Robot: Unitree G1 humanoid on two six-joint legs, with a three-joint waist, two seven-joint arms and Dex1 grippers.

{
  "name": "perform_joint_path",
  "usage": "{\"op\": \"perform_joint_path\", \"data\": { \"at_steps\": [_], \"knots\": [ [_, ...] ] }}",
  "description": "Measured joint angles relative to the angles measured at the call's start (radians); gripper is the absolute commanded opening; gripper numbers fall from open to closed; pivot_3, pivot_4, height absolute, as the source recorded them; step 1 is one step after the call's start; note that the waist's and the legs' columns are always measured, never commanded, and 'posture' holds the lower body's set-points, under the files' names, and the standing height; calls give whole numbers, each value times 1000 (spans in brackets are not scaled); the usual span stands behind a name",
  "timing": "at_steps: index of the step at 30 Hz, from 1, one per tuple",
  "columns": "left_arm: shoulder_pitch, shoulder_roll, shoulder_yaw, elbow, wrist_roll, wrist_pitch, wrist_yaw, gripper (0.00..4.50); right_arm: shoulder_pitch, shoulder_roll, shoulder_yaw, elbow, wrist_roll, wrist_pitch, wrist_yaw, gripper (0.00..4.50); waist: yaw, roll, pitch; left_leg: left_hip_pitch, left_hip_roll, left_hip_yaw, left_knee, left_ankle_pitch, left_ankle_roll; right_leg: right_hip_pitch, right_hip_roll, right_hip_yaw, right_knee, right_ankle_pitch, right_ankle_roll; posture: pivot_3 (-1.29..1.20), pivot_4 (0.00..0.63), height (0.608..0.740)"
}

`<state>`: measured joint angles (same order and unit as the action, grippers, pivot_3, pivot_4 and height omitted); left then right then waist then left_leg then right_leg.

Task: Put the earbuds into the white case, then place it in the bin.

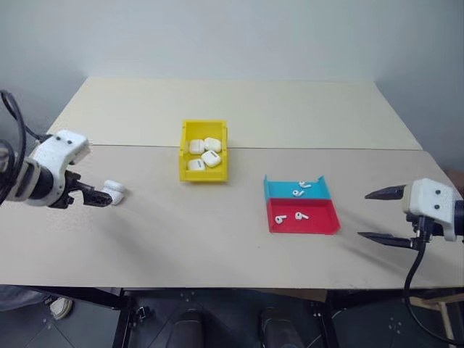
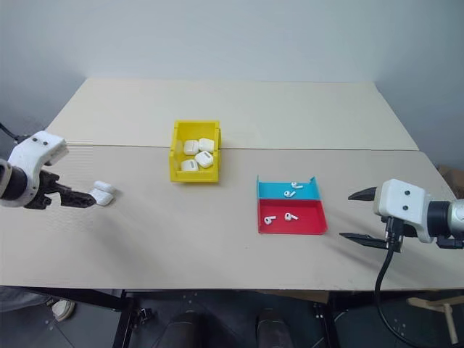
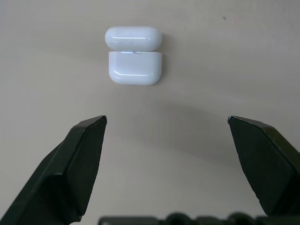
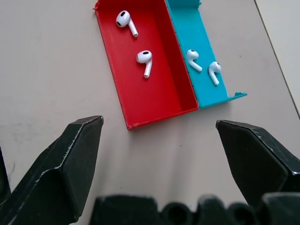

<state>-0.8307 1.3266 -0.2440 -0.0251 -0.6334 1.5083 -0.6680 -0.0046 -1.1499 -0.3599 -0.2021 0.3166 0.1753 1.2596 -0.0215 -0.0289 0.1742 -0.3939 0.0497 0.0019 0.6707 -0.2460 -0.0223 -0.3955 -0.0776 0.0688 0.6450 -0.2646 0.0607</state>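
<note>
Yellow bin (image 1: 184, 156) with four cases, four earbuds (image 4: 145, 59) (two per tray half), both end effectors agape.

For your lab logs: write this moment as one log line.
left gripper: open, near case | right gripper: open | earbuds: in tray | bin: four cases

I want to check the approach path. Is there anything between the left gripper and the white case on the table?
No. In the left wrist view, only bare table lies between the open left gripper and the white case.
</note>
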Motion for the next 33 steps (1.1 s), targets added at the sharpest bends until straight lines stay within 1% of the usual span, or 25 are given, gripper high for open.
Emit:
{"op": "perform_joint_path", "data": {
  "at_steps": [3, 6, 9, 14, 19, 25, 33],
  "knots": [
    [-48, -5, -117, 124, 105, -112, -91, 4500, 13, 0, 0, -5, 0, 5, -3, 4483, 2, 0, 0, -1, 0, 0, 0, 0, 0, -2, 0, 0, 1, 0, 0, 0, 150, 740],
    [-111, -54, -217, 271, 225, -220, -176, 4500, 16, 0, 0, -5, -1, 8, -4, 4483, 7, 0, 0, -5, 0, 0, 1, 0, 0, -4, 0, 0, 1, 0, 0, 0, 150, 740],
    [-187, -125, -286, 404, 319, -300, -268, 4500, 12, 0, 1, -5, -1, 13, -5, 4483, 12, 0, 0, -12, 0, -1, 5, 0, 0, -9, 0, -1, 2, 0, 0, 0, 150, 740],
    [-275, -224, -313, 615, 415, -360, -386, 4500, 9, 0, 1, -4, -1, 28, -7, 4483, 10, 0, 0, -13, 0, -1, 7, 0, 0, -10, 0, -1, 2, 0, 1, 0, 150, 740],
    [-300, -273, -325, 715, 494, -396, -465, 4500, 9, 0, 1, -3, -7, 36, -23, 4483, 6, 0, 0, -12, 0, -1, 7, 0, 0, -9, 0, -1, 3, 0, 1, 0, 150, 740],
    [-309, -341, -323, 839, 587, -460, -490, 4500, 3, 0, 20, -3, -20, 46, -40, 4483, 7, 0, 0, -12, 0, -1, 7, 0, 0, -9, 0, -1, 3, 0, 1, 0, 150, 740],
    [-343, -422, -307, 976, 664, -529, -498, 4500, -5, 0, 30, -3, -20, 50, -43, 4483, 7, 0, 0, -13, 0, -1, 7, 0, 0, -9, 0, -1, 3, 0, 1, 0, 150, 740]
  ]
}}
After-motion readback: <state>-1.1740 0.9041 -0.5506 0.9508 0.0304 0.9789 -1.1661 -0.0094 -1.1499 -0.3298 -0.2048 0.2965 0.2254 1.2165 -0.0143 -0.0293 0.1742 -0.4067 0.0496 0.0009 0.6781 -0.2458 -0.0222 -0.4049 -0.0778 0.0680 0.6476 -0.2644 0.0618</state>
